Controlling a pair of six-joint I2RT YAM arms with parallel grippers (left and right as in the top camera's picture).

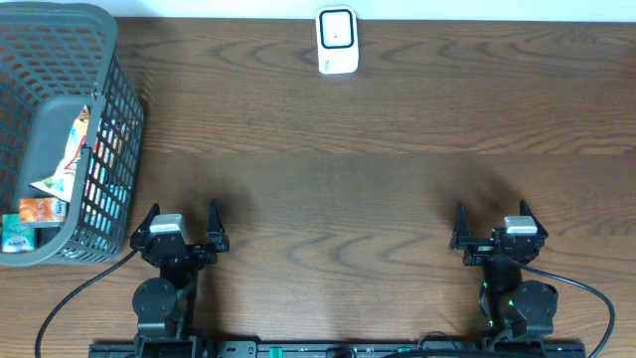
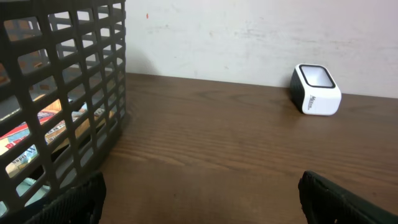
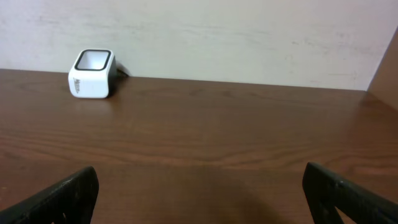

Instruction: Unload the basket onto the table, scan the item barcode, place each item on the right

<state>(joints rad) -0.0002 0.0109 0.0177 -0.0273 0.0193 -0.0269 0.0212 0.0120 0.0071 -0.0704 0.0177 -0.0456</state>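
A white barcode scanner (image 1: 337, 41) with a dark window stands at the table's far edge; the left wrist view shows the scanner (image 2: 316, 91) at upper right, and the right wrist view shows the scanner (image 3: 91, 74) at upper left. Packaged items (image 1: 62, 169) lie inside the grey basket (image 1: 117, 94) at the left, and the items (image 2: 38, 134) show through its mesh. My left gripper (image 1: 181, 218) is open near the front edge, just right of the basket, with nothing between its fingers. My right gripper (image 1: 491, 220) is open at the front right, also holding nothing.
The grey mesh basket wall (image 2: 87, 74) stands close on the left of my left gripper. Bare brown tabletop (image 1: 338, 189) stretches between the grippers and the scanner. A pale wall (image 3: 236, 37) runs behind the table's far edge.
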